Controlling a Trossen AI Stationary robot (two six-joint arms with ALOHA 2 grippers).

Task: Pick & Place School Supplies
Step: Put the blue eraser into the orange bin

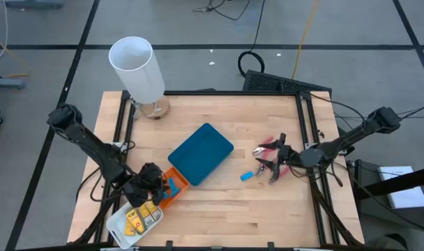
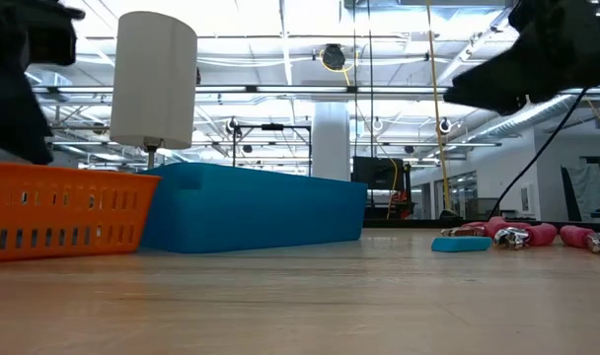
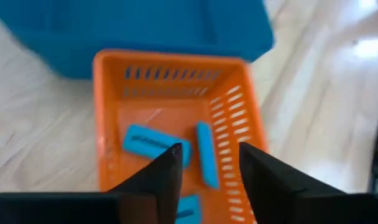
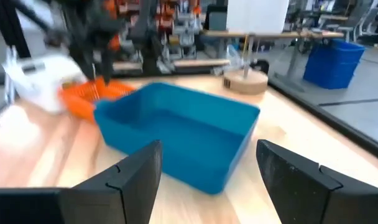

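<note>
At about seven o'clock on the table, the left gripper (image 1: 150,183) hung over the orange tray (image 1: 181,183), its fingers (image 3: 166,174) a narrow gap apart with nothing between them. Under it lay light-blue oblong pieces (image 3: 153,142), at least three in the left wrist view. Just below, the white tray (image 1: 117,224) held the yellow blocky pieces (image 1: 139,217).

At the centre sat the teal tray (image 1: 201,153), which looked empty in the right wrist view.

Toward three o'clock one more light-blue piece (image 1: 247,176) lay on the bare wood, and just beside it the pink-handled scissors (image 1: 268,146). The right gripper (image 1: 273,165) hovered near them, fingers spread wide and holding nothing.

The lone blue piece looked light and rigid, probably easy to pinch across its short sides. The scissors would likely be heavier, with slick metal blades; the pink handles or the pivot seemed the better hold, though from overhead I could not tell how the three pairs overlapped.
</note>
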